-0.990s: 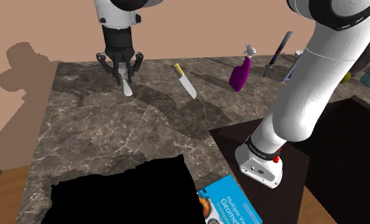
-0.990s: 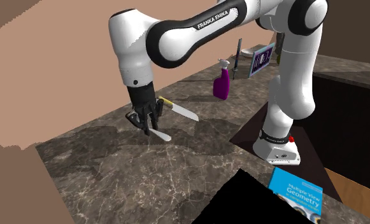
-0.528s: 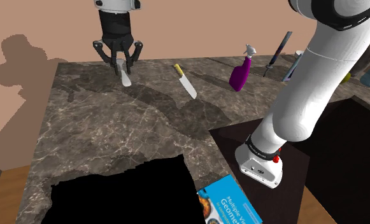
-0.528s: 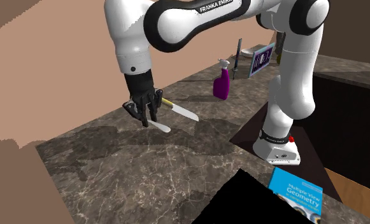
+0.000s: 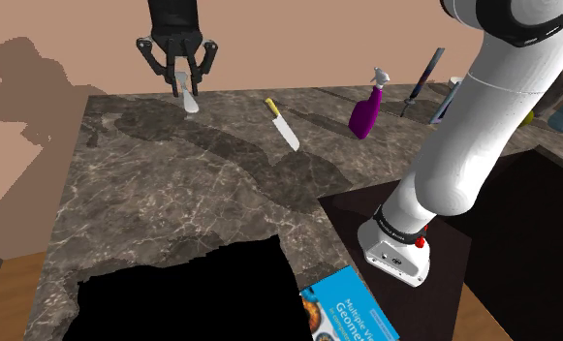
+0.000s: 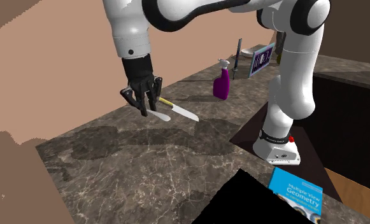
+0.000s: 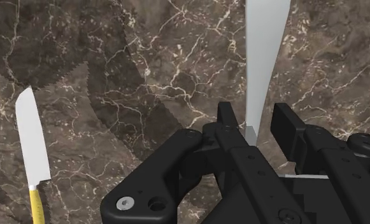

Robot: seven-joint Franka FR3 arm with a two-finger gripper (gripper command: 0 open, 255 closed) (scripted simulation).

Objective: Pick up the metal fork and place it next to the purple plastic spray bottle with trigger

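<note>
Hand: clamped on the fork's handle, one finger on each side.
Fork: hangs below the hand with its pale flat end pointing down, clear of the counter.
Change: over the last second the hand has risen with the fork. The tip was close to the marble and now sits well above it.
Meaning: the pick-up looks done, and the carry remains.
Spray bottle: purple, upright, well apart from the hand.
Knife: flat on the counter, between the hand and the bottle.
Next move: probably sideways above the knife, then down beside the bottle.
</note>
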